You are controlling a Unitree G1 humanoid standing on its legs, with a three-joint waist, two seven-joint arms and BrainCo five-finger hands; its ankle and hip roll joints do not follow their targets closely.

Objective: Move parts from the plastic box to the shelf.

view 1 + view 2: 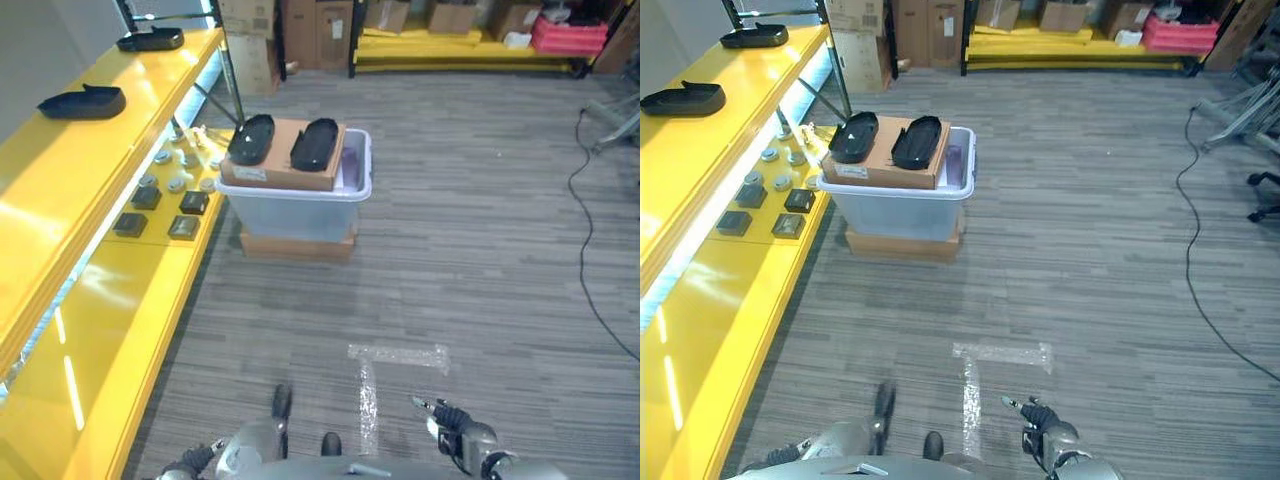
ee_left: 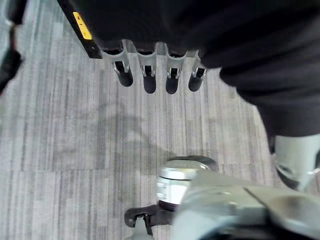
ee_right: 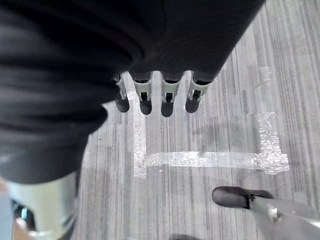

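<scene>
Running along the 9 o'clock side, the yellow shelf (image 1: pixel 70 210) is the largest item; its top level carries two black trays (image 1: pixel 83 102), its lower level small dark square parts (image 1: pixel 185 227) and round metal parts (image 1: pixel 165 157). At 12 o'clock sits the plastic box (image 1: pixel 300 210), translucent, resting on a flat cardboard base (image 1: pixel 297 246). A cardboard box (image 1: pixel 285 160) lies across its top, bearing two black oval parts (image 1: pixel 251 138) side by side. Silver tape marks (image 1: pixel 395 357) lie on the grey floor toward 6 o'clock. Right hand (image 3: pixel 157 97) hangs over the tape, fingers straight and relaxed, holding nothing. Left hand (image 2: pixel 157 80) hangs over bare floor, fingers likewise straight, empty.
</scene>
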